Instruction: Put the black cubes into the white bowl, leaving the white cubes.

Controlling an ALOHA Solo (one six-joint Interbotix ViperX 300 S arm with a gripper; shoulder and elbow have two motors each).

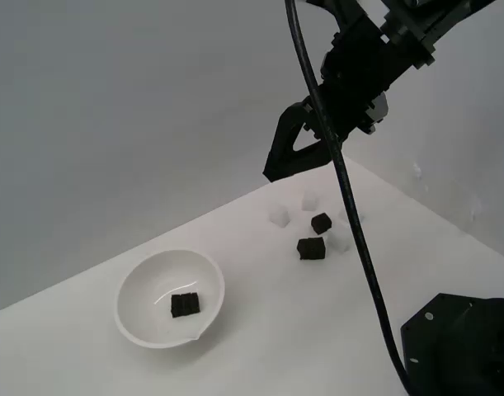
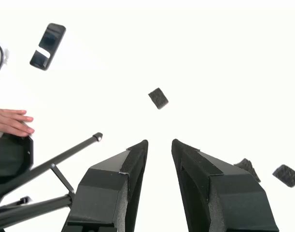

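The white bowl (image 1: 136, 285) sits toward the exterior view's left with one black cube (image 1: 184, 305) inside it. Two more black cubes (image 1: 321, 223) (image 1: 311, 247) lie on the table farther right, close together. Pale white cubes (image 1: 279, 217) stand around them, faint against the table. My gripper (image 1: 272, 172) hangs in the air above and behind these cubes, touching nothing. In the wrist view my gripper (image 2: 159, 142) is open, with a narrow empty gap between the fingers. One black cube (image 2: 158, 98) lies ahead of the tips, and two (image 2: 287, 175) (image 2: 247, 168) lie to one side. The bowl is washed out there.
A black cable (image 1: 350, 223) hangs down in front of the scene, and a black base (image 1: 466, 346) stands at the exterior view's lower right. The wrist view shows a dark phone-like object (image 2: 47, 39), a person's hand (image 2: 12, 121) and a thin black stand rod (image 2: 65, 153).
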